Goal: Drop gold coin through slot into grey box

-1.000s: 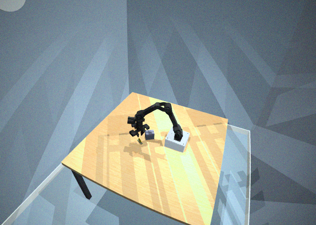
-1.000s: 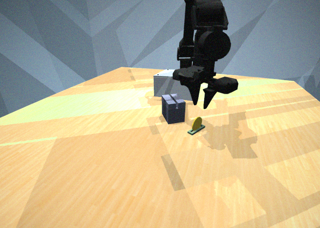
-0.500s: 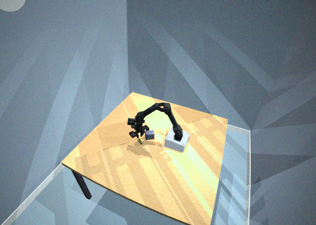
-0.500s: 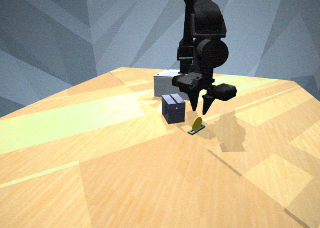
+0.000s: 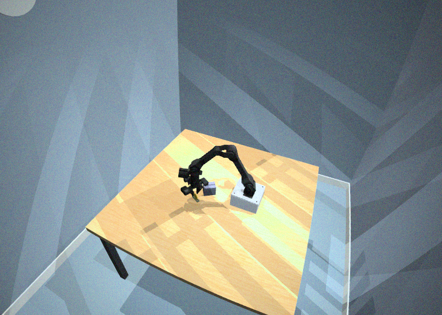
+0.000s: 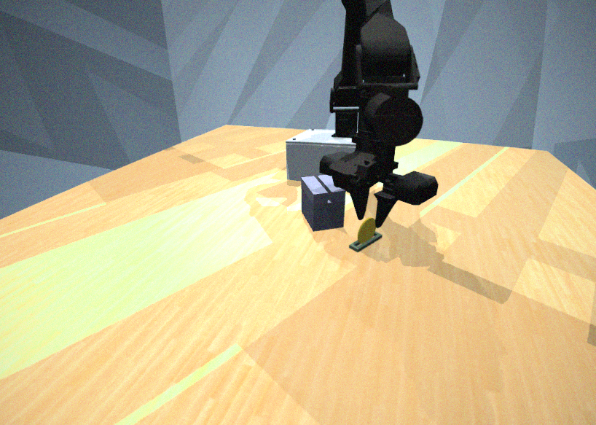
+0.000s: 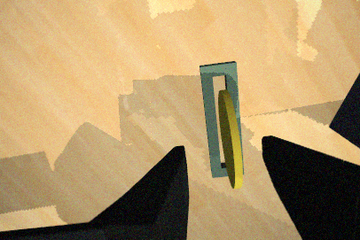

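The end effector [image 5: 195,193] [image 6: 369,221] [image 7: 223,150] points down just above the gold coin [image 6: 366,229] [image 7: 230,139], its fingers apart with the coin's upper edge between them; the coin stands on edge in the green holder [image 6: 356,247] [image 7: 207,121] on the table [image 5: 221,243] [image 6: 192,324] [image 7: 66,35], near the slotted grey box [image 5: 209,190] [image 6: 328,212], while a pale block [image 5: 243,202] [image 6: 307,160] under the arm [image 5: 240,163] [image 6: 379,44] sits beyond the box in the exterior view
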Robot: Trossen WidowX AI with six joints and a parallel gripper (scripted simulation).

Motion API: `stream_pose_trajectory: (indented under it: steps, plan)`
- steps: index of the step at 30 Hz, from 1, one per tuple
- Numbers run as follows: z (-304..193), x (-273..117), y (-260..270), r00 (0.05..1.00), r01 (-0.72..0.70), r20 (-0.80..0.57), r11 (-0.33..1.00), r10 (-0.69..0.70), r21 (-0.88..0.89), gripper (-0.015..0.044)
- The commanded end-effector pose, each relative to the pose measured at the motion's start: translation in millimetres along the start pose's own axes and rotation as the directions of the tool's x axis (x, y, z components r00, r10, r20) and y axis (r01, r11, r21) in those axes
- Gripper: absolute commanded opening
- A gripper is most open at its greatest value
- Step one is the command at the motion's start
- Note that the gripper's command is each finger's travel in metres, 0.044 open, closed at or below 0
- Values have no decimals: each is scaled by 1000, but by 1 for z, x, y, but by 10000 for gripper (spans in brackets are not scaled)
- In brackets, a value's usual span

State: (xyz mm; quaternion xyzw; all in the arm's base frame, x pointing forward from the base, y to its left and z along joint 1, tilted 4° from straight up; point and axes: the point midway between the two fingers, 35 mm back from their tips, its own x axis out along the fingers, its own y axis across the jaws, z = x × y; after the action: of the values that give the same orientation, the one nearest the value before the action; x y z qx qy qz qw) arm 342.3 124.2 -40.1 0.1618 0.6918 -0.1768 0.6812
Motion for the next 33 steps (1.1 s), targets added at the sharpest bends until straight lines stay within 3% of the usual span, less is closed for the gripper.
stream_pose_trajectory:
  steps: [1, 17, 22, 33]
  plan:
    - [-2, 12, -4, 1000, 14, -8, 1000, -14, -3, 161]
    - [-3, 32, -5, 1000, 14, -8, 1000, -14, -3, 161]
    - [-3, 32, -5, 1000, 14, -8, 1000, -14, -3, 29]
    - [-3, 32, -5, 1000, 14, -8, 1000, -14, -3, 0]
